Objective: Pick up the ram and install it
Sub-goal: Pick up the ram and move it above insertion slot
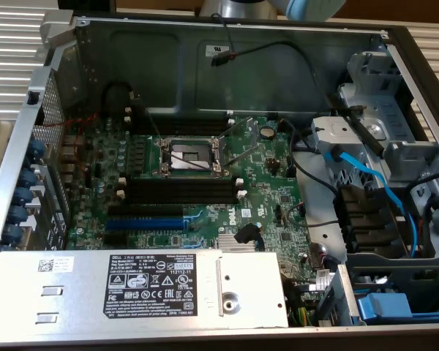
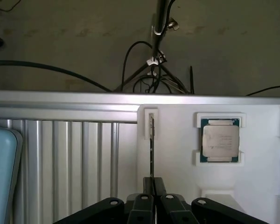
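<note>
In the wrist view, the ram (image 2: 151, 144) is being seen edge-on as a thin dark strip. It is standing upright in a narrow recess of a white tray (image 2: 177, 154). The gripper (image 2: 151, 186) is being held over the middle of the ram. Its two black fingers (image 2: 159, 186) are being pressed together, clamped on that thin edge.

Beside the ram, apart from it, a processor (image 2: 220, 141) with a silver lid is lying flat in its own recess of the same tray. No writing on it can be read. The tray is resting on a ribbed aluminium table (image 2: 74, 158). Beyond the table's far edge, a tripod (image 2: 154, 60) and loose black cables are standing on the floor.

In the exterior view, an open computer case (image 1: 168, 58) is being shown from above. The white word "DELL" is printed on its green motherboard (image 1: 271, 190). Black memory slots (image 1: 179, 189) with white end clips are lying empty between the processor socket (image 1: 190, 155) and a blue expansion slot (image 1: 143, 221). Along the near edge, a grey power supply (image 1: 80, 292) is carrying a black label (image 1: 150, 292) headed "DELL". The label's smaller print is too fine to be read.
</note>
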